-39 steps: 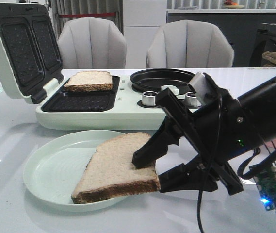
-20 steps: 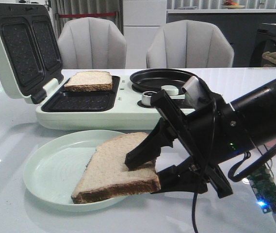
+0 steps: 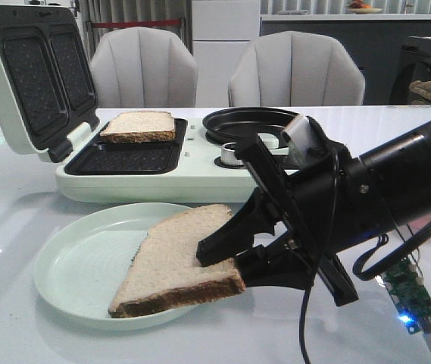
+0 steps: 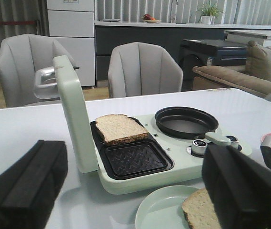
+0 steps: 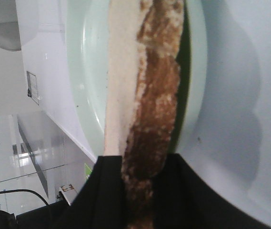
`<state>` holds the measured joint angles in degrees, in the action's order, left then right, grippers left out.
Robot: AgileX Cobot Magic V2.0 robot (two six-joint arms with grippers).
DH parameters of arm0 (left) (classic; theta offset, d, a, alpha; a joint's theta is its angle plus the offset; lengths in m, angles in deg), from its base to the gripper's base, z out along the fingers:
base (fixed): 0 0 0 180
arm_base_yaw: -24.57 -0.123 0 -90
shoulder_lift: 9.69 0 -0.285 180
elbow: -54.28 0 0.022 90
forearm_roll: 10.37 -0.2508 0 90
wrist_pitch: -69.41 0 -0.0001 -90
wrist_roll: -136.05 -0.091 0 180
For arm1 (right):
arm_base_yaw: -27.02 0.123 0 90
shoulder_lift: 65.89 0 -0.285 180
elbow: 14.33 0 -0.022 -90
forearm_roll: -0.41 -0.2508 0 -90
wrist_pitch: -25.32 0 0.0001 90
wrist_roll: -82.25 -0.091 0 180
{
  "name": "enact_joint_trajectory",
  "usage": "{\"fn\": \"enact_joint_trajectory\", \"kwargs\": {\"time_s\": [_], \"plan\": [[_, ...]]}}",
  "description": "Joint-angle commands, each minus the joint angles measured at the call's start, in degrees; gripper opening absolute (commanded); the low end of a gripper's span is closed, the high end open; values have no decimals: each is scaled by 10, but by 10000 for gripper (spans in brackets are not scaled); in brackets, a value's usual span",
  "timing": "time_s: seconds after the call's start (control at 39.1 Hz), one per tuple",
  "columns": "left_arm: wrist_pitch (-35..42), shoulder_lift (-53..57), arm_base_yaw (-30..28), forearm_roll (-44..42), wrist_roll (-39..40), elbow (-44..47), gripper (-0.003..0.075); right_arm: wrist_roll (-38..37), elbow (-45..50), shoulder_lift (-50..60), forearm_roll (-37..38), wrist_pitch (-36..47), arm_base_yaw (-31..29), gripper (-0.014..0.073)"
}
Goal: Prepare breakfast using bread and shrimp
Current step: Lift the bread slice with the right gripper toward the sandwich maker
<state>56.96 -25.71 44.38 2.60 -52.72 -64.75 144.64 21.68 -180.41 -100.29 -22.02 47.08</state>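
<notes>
— Where is the bread found?

— One slice (image 3: 171, 262) is seen lying tilted on the plate (image 3: 79, 265), its far-left end resting on the plate and its right corner raised past the rim. That corner is clamped between the fingers of the right gripper (image 3: 226, 262), one finger above the slice and one below. In the right wrist view the crust edge (image 5: 150, 109) is shown pinched between the two dark fingers (image 5: 102, 191).

— And the other slice?

— It (image 3: 138, 126) is laid flat in the rear compartment of the sandwich maker (image 3: 124, 178), whose lid (image 3: 29, 76) is stood open. The front compartment (image 3: 124, 159) is left bare. A round black pan (image 3: 249, 123) is set on the right part of the same appliance, with knobs (image 3: 232, 154) just in front of it.

— What is shown of the left gripper?

— Its fingers (image 4: 23, 191) are seen well apart in the left wrist view, nothing being held between them; it is kept above the table (image 3: 10, 227), near the plate.

— Is shrimp seen anywhere?

— It cannot be made out in these views.
</notes>
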Motion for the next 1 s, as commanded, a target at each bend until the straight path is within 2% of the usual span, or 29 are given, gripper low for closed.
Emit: {"fn": "enact_joint_trajectory", "kwargs": {"time_s": [0.0,0.13,0.41,0.67,0.74,0.97], "plan": [[51,-6,3,7,0,-15,618,19,-11,22,-15,-66,-9,185],[51,-6,3,7,0,-15,618,22,-11,26,-15,-111,-24,184],[51,-6,3,7,0,-15,618,52,-11,60,-22,-141,-55,184],[51,-6,3,7,0,-15,618,79,-52,95,-64,-184,-57,181],[51,-6,3,7,0,-15,618,80,-75,97,-84,-184,-57,181],[51,-6,3,7,0,-15,618,77,-148,76,-83,-131,-56,181]]}}
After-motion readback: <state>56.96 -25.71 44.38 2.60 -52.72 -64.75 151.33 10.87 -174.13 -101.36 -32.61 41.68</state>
